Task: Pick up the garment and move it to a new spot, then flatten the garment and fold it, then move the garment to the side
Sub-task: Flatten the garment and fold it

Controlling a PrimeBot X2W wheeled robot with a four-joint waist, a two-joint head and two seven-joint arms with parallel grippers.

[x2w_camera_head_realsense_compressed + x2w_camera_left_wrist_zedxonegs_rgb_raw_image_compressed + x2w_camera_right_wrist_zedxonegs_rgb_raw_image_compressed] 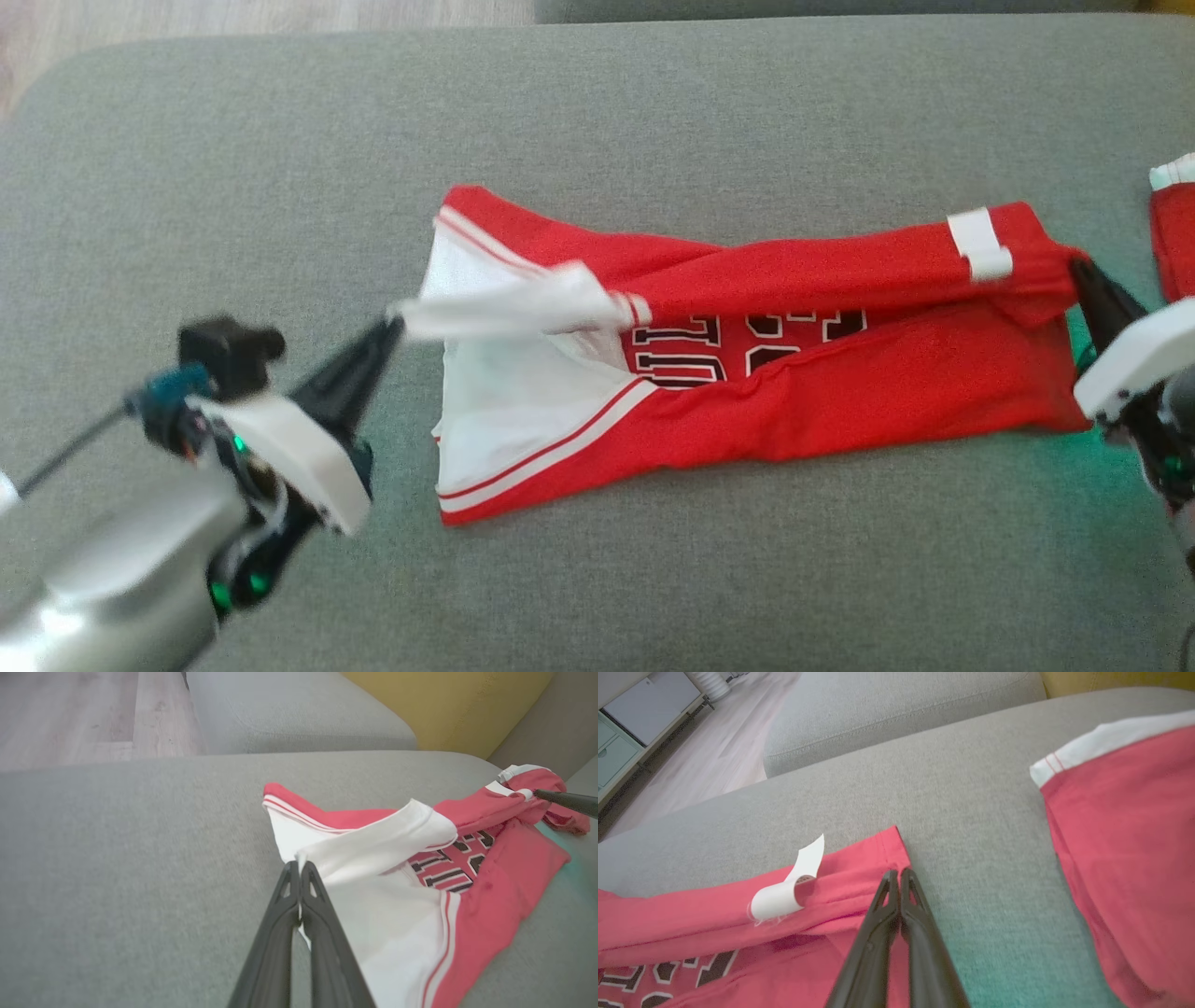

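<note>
The garment [840,392] is bright red, white at its 9 o'clock end with thin red-and-white stripes. It has black lettering [738,350] outlined in white and a white tag [980,243] toward 2 o'clock. The sofa [653,112] is plain heathered grey, the second piece [1174,233] at 3 o'clock is red with white trim, and the cushion [448,704] is mustard yellow.

Home living room, grey sofa [280,187], yellow cushion [448,704], wooden floor [70,714]
</note>
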